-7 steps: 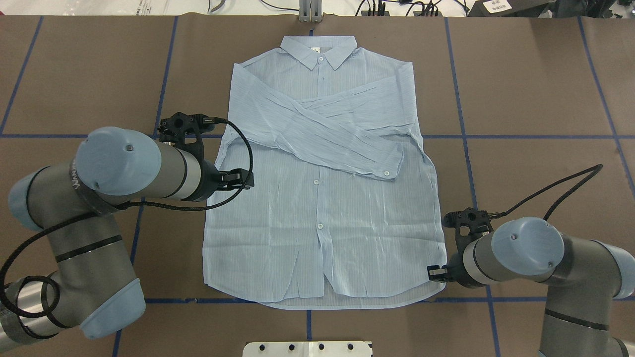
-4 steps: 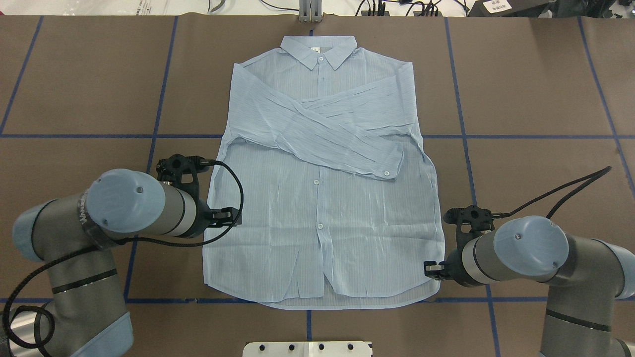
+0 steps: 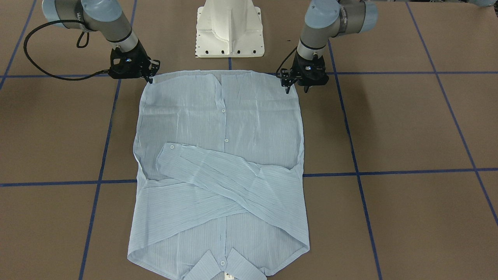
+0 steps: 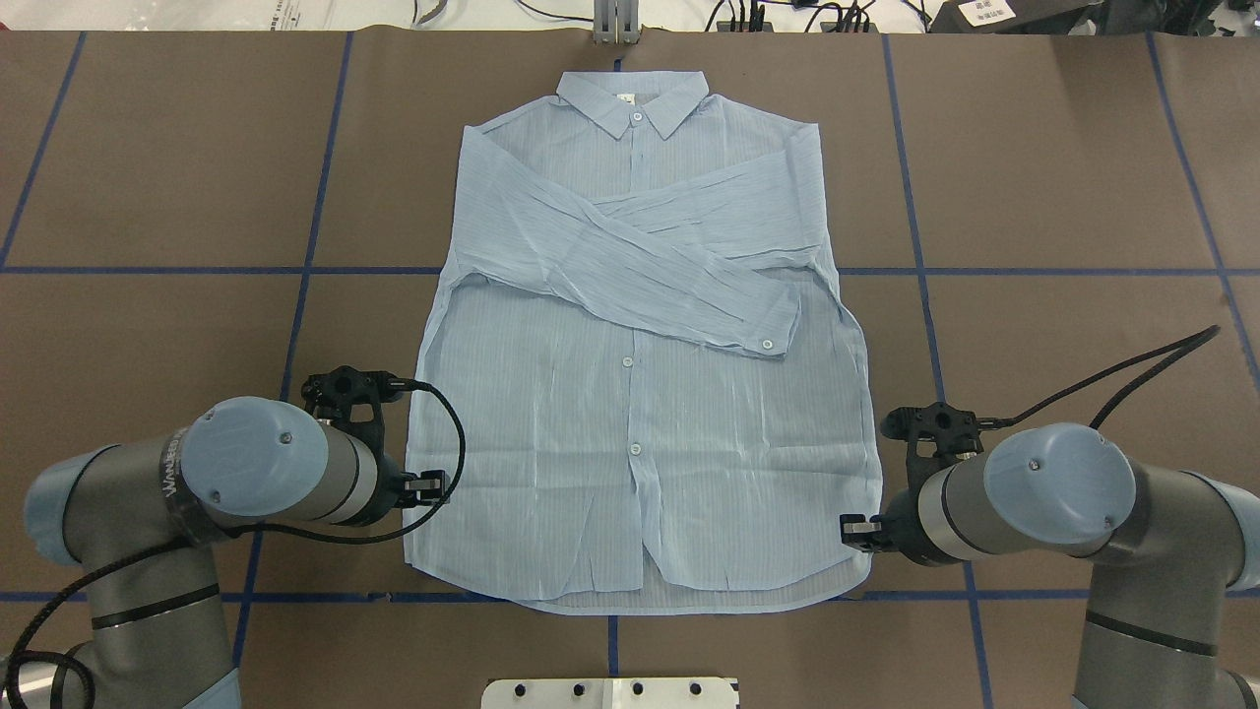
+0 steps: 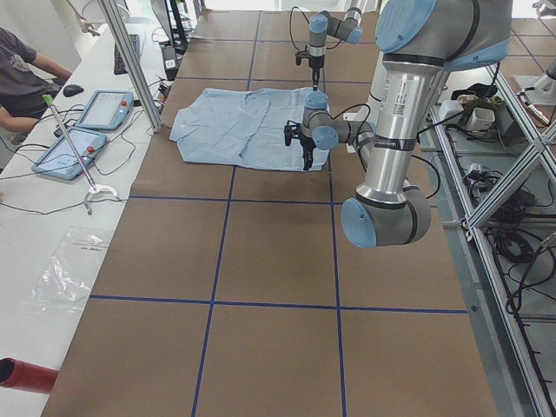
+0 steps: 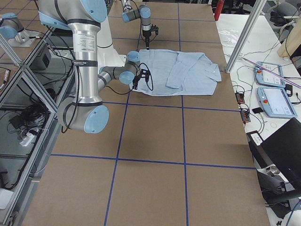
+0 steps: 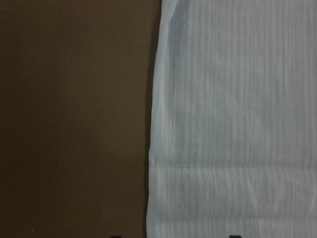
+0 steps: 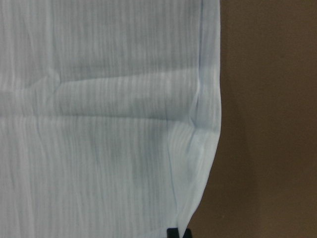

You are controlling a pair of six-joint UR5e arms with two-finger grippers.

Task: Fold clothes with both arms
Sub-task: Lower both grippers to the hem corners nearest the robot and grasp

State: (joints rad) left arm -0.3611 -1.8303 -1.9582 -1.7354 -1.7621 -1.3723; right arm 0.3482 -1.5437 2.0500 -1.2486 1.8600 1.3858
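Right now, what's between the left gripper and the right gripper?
Only the shirt: its hem end lies flat and spans from the right gripper to the left gripper. This is clearest in the front-facing view.

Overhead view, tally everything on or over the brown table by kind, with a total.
Shirt: 1
Robot arms: 2 (left arm, right arm)
White pedestal base: 1
Total: 4

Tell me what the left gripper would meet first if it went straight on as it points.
The left gripper points down; it would probably meet the shirt first, at its side edge near the hem.
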